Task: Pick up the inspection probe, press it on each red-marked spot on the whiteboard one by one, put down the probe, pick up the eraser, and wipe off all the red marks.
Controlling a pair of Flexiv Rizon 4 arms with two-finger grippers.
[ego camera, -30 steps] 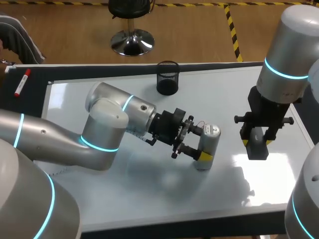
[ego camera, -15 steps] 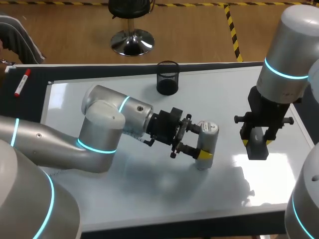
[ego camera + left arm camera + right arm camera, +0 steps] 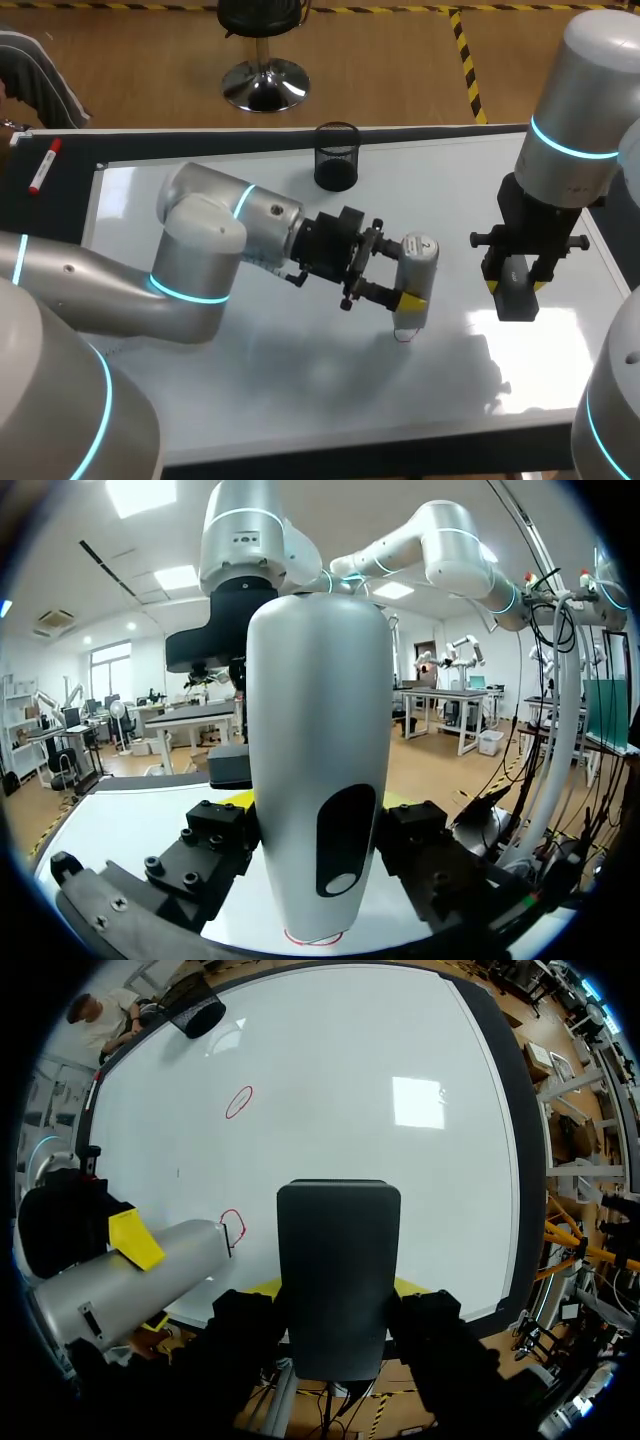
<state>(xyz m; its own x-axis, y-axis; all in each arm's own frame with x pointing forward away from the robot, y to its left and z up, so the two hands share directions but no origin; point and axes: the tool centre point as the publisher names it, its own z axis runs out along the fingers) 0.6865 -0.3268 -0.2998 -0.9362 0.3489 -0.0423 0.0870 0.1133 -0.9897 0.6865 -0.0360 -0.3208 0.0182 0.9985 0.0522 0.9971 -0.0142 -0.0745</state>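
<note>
My left pincer [image 3: 400,277] clamped on the inspection probe [image 3: 417,262] mid-frame, its tip half hiding a red mark [image 3: 310,943] on the whiteboard [image 3: 300,350], right pincer [image 3: 515,283] at right gripping the eraser [image 3: 518,300], its underside hidden.

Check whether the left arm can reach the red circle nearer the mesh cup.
Probably yes: only bare whiteboard lies between its probe and that circle; the right gripper with the eraser hangs aside.
</note>
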